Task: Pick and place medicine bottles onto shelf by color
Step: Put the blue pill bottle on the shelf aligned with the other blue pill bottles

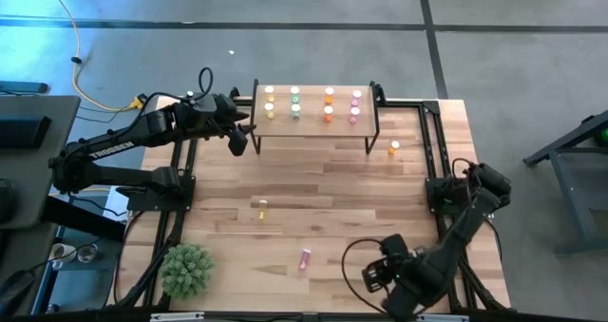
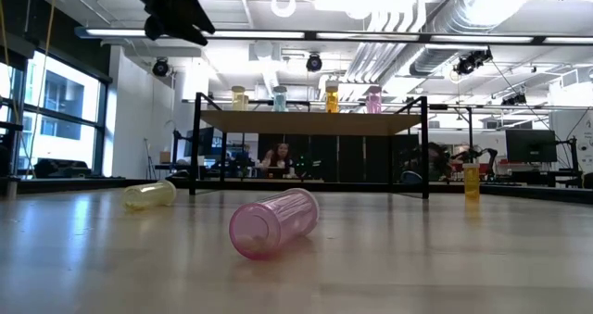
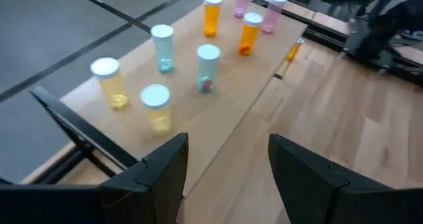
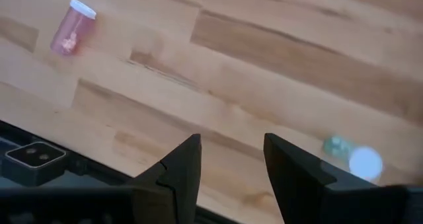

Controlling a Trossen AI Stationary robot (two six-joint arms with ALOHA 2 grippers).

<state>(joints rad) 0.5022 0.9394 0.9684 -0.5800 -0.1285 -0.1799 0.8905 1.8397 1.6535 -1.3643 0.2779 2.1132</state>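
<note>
Eight bottles stand colour-sorted on the shelf (image 1: 313, 130); a yellow bottle (image 1: 263, 206), pink bottle, green bottle and orange bottle (image 1: 394, 148) remain on the tabletop (image 1: 332, 198), both tools spread and empty.

Shelf (image 1: 313, 132) at the surface's (image 1: 323, 208) far edge, bottles (image 1: 312, 104) in rows on it. One bottle (image 1: 394, 149) upright just right of the shelf; two lying (image 1: 263, 207) (image 1: 305, 258) nearer, plant (image 1: 186, 270) at near left corner.
</note>
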